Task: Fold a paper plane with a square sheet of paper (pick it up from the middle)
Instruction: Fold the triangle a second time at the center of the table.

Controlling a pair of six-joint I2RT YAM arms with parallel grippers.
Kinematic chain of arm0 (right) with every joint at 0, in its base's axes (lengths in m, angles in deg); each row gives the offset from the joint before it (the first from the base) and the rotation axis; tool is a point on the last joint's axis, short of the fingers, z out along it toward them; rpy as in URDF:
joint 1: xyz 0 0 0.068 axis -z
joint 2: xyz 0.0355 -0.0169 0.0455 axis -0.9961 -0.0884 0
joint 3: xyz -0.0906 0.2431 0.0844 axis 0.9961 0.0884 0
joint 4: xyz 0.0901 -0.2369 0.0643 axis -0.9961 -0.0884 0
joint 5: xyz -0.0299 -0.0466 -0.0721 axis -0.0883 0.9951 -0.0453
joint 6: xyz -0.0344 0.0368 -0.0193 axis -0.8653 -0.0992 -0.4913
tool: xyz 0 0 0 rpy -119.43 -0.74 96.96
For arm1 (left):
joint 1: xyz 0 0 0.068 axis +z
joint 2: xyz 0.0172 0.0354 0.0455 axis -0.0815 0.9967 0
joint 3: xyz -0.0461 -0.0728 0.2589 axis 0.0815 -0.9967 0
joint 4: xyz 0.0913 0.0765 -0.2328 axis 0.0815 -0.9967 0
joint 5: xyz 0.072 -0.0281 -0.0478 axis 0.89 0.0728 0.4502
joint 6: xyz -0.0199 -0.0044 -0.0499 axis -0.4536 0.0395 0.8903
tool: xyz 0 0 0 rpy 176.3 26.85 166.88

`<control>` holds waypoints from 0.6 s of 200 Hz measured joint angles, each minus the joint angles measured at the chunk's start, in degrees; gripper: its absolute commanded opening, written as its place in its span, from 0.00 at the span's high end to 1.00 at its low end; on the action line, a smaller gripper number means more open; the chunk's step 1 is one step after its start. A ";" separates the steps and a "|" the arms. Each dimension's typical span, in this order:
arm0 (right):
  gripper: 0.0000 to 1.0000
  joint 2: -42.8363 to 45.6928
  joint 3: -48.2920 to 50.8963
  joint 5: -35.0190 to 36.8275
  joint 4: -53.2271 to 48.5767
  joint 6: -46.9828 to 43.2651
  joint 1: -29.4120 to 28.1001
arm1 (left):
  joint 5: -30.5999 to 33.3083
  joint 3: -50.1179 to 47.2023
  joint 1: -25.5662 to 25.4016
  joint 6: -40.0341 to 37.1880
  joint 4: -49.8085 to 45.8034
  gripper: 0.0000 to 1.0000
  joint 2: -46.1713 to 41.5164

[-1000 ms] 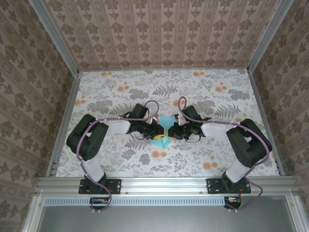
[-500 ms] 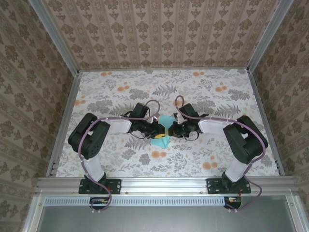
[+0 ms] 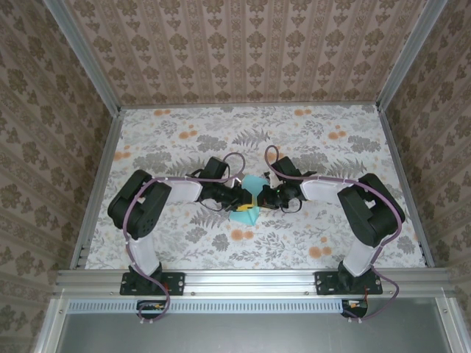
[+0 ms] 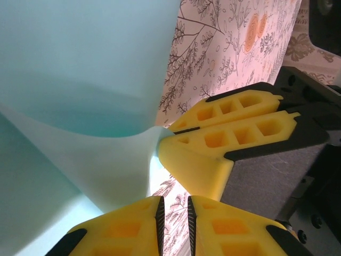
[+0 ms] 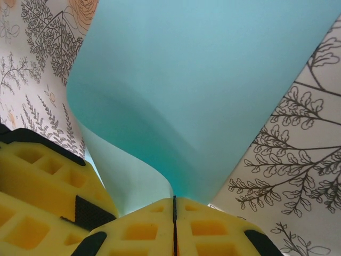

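We judge the step in hand to be bringing one half of the sheet of paper (image 5: 186, 80) over to form a crease. The right end effector (image 5: 173, 200) is closed tight, and the sheet runs straight into the seam between its tips, so it has the paper pinched. From there the sheet bows up and away ahead of the tips in a soft curl, not yet flattened.

The left end effector (image 4: 173, 200) sits just beside the right one, almost tip to tip. Its jaws stand a narrow slit apart with the counter (image 4: 229, 48) showing through. The curl passes close to its left jaw, but we cannot tell whether any edge is caught there.

To do this well, we would keep the right pinch firm and move both arms together in small steps. The edges should line up before anything is pressed down — thin paper like this will wrinkle or tear if the two pull apart.

Against the overhead picture a second ago, the right arm has swung inward a little but its tips have stayed about as near the left end effector, and about as much of the sheet shows between them.
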 measured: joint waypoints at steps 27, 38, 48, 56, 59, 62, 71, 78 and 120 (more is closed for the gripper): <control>0.91 -0.11 -0.22 0.39 -0.20 -0.09 0.00 | 0.00 0.00 -0.09 0.00 0.07 0.79 0.07; 0.91 -0.33 -0.39 0.61 -0.20 -0.17 0.00 | 0.00 0.00 -0.11 0.00 0.09 0.79 0.09; 0.91 -0.59 -0.50 0.81 -0.22 -0.20 0.00 | 0.00 0.00 -0.09 0.00 0.09 0.79 0.09; 0.91 -0.76 -0.66 1.01 -0.48 -0.22 0.00 | 0.00 0.00 -0.11 0.02 0.07 0.79 0.09; 0.91 -0.85 -0.74 1.05 -0.59 -0.22 0.00 | 0.00 0.00 -0.11 0.00 0.07 0.79 0.09; 0.91 -0.92 -0.76 1.07 -0.66 -0.22 0.00 | 0.00 0.00 -0.11 0.00 0.07 0.79 0.09; 0.92 -1.07 -0.87 1.22 -0.72 -0.24 0.00 | 0.00 0.00 -0.13 0.00 0.09 0.79 0.09; 0.91 -1.18 -1.03 1.25 -1.01 -0.24 0.00 | 0.00 0.00 -0.15 0.02 0.09 0.79 0.11; 0.91 -1.70 -1.18 1.42 -1.11 -0.33 0.02 | 0.00 0.00 -0.42 0.00 0.13 0.79 0.59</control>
